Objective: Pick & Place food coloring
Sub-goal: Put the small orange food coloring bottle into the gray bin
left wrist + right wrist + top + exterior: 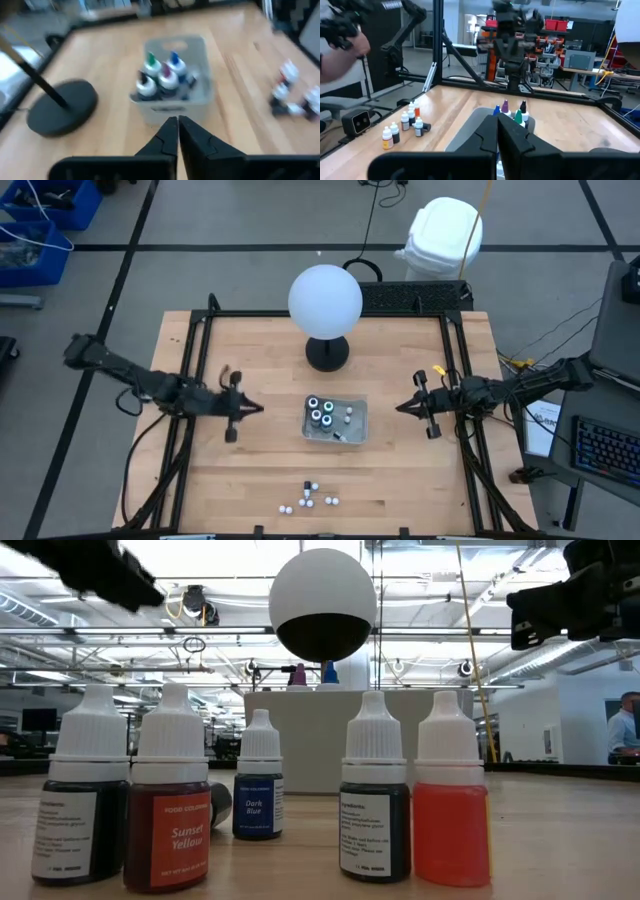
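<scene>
Several small white-capped food coloring bottles [310,498] stand on the wood near the table's front edge, and they fill the low view [375,800]. More food coloring bottles [320,412] with coloured tops [159,77] stand in a grey tray [352,430] at the table's middle. My left gripper [258,409] hangs shut to the left of the tray, pointing at it [176,120], with nothing in it. My right gripper [399,407] hangs shut to the right of the tray [496,122], with nothing in it either.
A big white globe [325,300] on a thin stem with a black round base [327,352] stands just behind the tray. Black frame rails [190,370] run along the table's left, right and far edges. Bare wood lies between the tray and the front bottles.
</scene>
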